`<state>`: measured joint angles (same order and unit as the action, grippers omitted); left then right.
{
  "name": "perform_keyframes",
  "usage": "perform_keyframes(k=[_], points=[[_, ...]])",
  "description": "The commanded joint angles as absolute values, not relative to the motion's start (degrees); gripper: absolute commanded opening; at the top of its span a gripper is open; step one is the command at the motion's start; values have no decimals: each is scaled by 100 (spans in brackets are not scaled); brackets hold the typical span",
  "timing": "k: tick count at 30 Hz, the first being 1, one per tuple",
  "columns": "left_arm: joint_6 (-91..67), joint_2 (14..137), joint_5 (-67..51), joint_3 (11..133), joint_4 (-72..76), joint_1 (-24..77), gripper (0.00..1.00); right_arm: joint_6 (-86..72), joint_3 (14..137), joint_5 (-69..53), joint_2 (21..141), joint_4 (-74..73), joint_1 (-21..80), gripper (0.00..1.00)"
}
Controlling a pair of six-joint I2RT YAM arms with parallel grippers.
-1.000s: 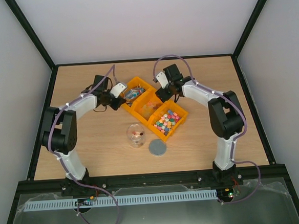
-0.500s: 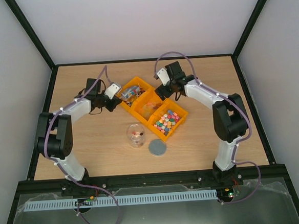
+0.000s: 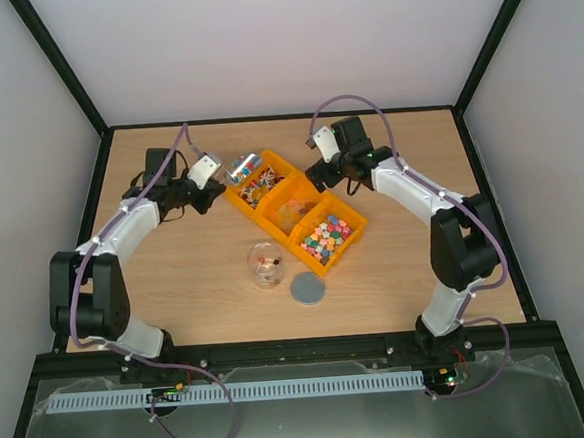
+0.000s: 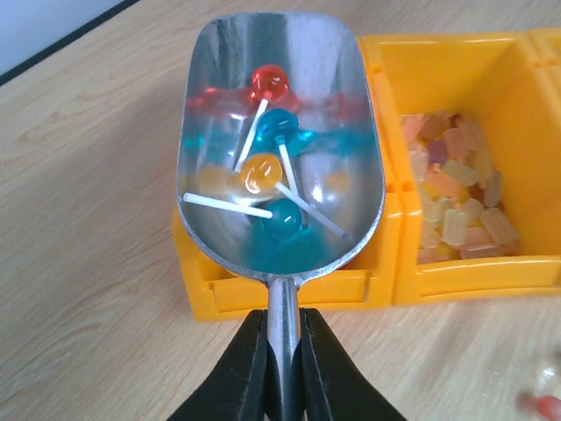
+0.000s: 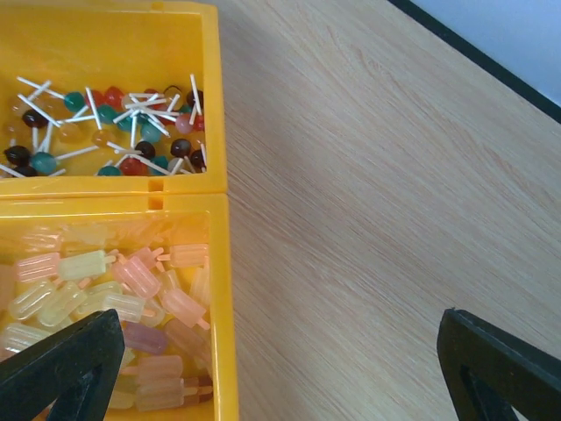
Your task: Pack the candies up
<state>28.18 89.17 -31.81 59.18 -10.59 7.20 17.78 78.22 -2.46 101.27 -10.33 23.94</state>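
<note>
Four candies (image 4: 261, 174) lifted out in scoop (image 4: 219, 70).

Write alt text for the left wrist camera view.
The left gripper clamps the handle of a metal scoop holding four lollipops, red, blue, orange and teal, above a yellow bin. The neighbouring bin on the right holds pastel candies; both sit on a wooden table.

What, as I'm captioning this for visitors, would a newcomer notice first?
A shiny scoop of bright lollipops, gripped by the left hand over the far bin. Then the diagonal row of three yellow bins mid-table, with the right hand open by its far side.
</note>
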Motion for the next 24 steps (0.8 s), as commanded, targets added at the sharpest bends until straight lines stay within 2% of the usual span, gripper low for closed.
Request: perform_keyframes(k=[1,18,24], points=[[3157,8419,-3672,5908,-1562,625,2,1631,7562,-447,9672,-922,2351,99],[3993,6917,-4166,5805,-3099,325,2,886,6451,-512,8273,166,2312,99],[4385,6530,-4149,5713,-3705,324,2,358,6129,-102,7861,528,2312,99]])
